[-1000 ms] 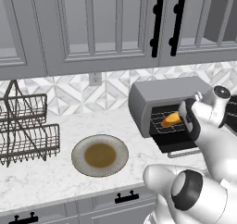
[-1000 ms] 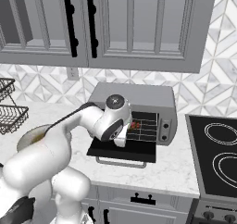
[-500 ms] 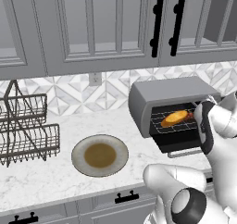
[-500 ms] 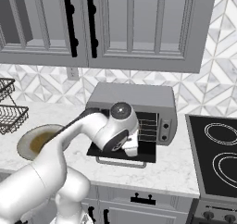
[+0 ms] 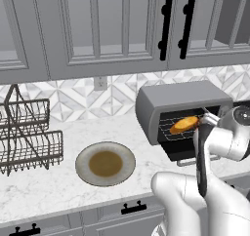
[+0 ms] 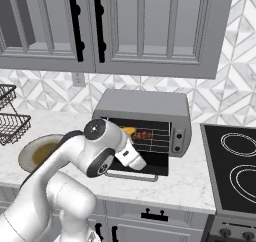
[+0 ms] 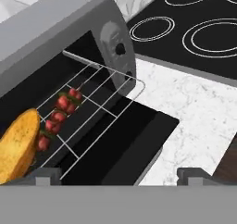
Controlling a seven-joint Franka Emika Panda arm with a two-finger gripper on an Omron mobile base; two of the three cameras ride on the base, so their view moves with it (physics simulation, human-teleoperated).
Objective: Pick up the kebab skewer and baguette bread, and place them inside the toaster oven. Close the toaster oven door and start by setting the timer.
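Golden baguette bread (image 7: 18, 144) is cut off at the frame edge; end effector (image 7: 118, 174) gapes empty

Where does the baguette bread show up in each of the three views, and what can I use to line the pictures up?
Left base view: baguette bread lies on the wire rack inside the toaster oven, right of centre.
Right base view: a sliver of it peeks past the arm, at the rack's left end.
Hand view: it fills the lower left, beside the kebab skewer.
Shared landmark: the toaster oven's open cavity with its rack.
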